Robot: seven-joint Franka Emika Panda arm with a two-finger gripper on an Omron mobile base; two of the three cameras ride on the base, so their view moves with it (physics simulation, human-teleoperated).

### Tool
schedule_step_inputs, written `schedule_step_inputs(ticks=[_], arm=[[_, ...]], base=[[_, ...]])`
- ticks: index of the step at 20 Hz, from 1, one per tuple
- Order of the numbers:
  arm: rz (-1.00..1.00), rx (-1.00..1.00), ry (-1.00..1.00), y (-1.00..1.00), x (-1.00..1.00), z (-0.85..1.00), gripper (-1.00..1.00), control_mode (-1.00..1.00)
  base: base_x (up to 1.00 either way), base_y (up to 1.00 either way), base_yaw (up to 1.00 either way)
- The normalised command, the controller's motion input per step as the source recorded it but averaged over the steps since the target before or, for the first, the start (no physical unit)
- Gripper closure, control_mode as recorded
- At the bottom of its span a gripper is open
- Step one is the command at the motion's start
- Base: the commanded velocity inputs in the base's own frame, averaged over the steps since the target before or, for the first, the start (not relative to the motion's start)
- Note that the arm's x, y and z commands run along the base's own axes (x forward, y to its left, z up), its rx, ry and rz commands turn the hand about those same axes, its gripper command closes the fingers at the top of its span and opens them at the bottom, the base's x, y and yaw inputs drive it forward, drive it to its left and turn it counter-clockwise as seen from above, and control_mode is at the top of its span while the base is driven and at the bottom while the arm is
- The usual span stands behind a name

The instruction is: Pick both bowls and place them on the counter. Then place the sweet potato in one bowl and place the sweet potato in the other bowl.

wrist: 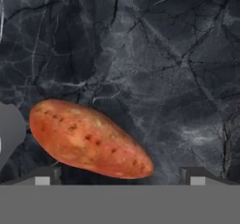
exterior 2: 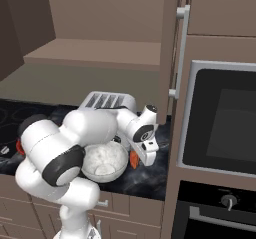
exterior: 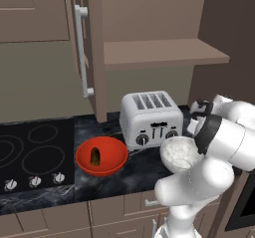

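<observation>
One counter (exterior: 134, 170) of black veined marble runs across the middle of the left base view, with brown drawers below it and one open cabinet door (exterior: 92, 48) hanging over it at upper centre. In the right base view, one built-in oven (exterior 2: 220, 115) takes up the right side of the frame.

One silver four-slot toaster (exterior: 149, 118) stands at the centre of the left base view, at the back of the counter. One black cooktop (exterior: 32, 155) with ring marks and three knobs sits at the left edge.

Two bowls stand on the counter. The red bowl (exterior: 101, 156) is left of centre, just in front of the toaster's left corner, and holds one dark sweet potato (exterior: 94, 157) lying inside it. The marbled grey-white bowl (exterior: 180, 154) sits right of centre, in front of the toaster's right end, partly behind the white arm; in the right base view it shows low and left of centre, and I see nothing in it.

A second sweet potato (wrist: 89, 138), orange with brown specks, lies on the bare marble at the lower left of the hand view, slanting down to the right. In the right base view a sliver of orange peeks out just right of the marbled bowl.

The gripper (wrist: 119, 177) hangs just above this sweet potato, fingers spread wide apart at the bottom of the hand view, clamped on nothing.
</observation>
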Motion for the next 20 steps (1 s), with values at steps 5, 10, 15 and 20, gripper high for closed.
schedule_step_inputs(ticks=[5,10,15,20], arm=[[0.0,0.02,0.06,0.0,0.05,-0.15,-1.0,-1.0],[0.0,0.02,0.02,0.0,0.14,-0.15,-1.0,-1.0],[0.02,0.03,0.0,0.0,0.11,-0.13,-1.0,-1.0],[0.07,0.06,0.03,0.0,-0.04,-0.08,-1.0,-1.0]], base=[[0.0,0.0,0.0],[0.0,0.0,0.0],[0.0,0.0,0.0],[0.0,0.0,0.0]])
